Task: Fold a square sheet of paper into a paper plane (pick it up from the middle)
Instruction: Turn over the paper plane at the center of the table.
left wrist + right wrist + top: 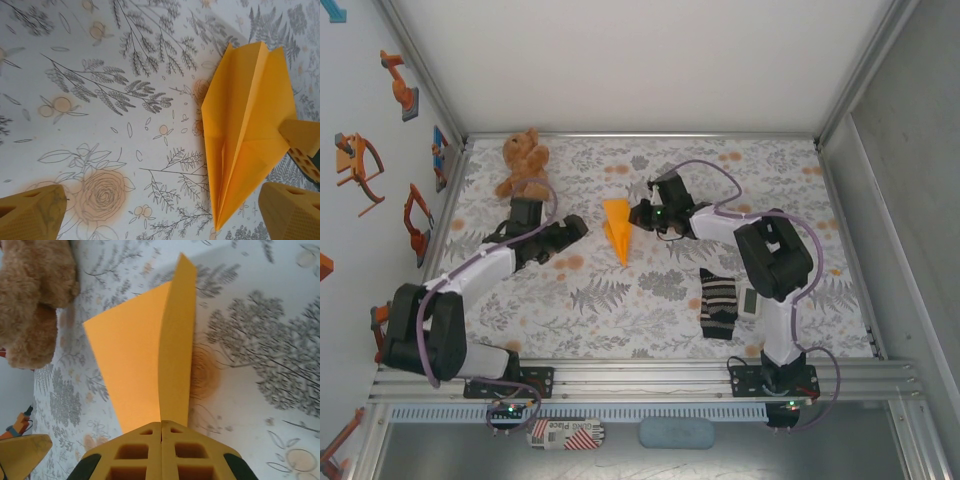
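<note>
Though thin, the paper plane tapers, sharply creased.

overhead view, two close wrist views

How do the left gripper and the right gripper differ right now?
The left gripper is open, holding nothing; the right gripper is shut on the paper plane. The left gripper sits left of the plane, the right gripper on its right. Both have yellow fingers.

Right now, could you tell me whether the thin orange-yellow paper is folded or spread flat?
Folded: the orange-yellow paper is a pointed dart with a centre crease, one edge pinched in the shut right gripper.
</note>
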Motion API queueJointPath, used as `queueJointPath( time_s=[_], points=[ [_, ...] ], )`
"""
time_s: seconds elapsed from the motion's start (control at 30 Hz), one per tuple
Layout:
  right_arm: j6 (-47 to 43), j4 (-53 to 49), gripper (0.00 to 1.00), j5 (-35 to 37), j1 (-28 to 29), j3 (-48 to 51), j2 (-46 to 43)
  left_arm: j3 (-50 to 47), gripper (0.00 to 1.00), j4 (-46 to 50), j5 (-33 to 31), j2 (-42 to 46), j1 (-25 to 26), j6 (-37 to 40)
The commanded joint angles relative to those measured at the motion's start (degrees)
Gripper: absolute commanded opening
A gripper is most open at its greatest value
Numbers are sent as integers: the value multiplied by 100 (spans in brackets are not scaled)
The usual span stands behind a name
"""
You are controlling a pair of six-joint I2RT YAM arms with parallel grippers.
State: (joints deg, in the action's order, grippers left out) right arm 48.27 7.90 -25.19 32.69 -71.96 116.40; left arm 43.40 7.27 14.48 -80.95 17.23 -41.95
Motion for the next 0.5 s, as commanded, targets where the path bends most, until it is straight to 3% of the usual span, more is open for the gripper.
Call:
queueJointPath(
  time_s=[0.0,0.47],
  points=[
    [168,681,0,-350,-99,228,41,268,94,-302,422,-345,144,-93],
    [395,1264,0,-392,-430,875,82,1302,56,-979,1341,-2058,514,-261]
  ],
)
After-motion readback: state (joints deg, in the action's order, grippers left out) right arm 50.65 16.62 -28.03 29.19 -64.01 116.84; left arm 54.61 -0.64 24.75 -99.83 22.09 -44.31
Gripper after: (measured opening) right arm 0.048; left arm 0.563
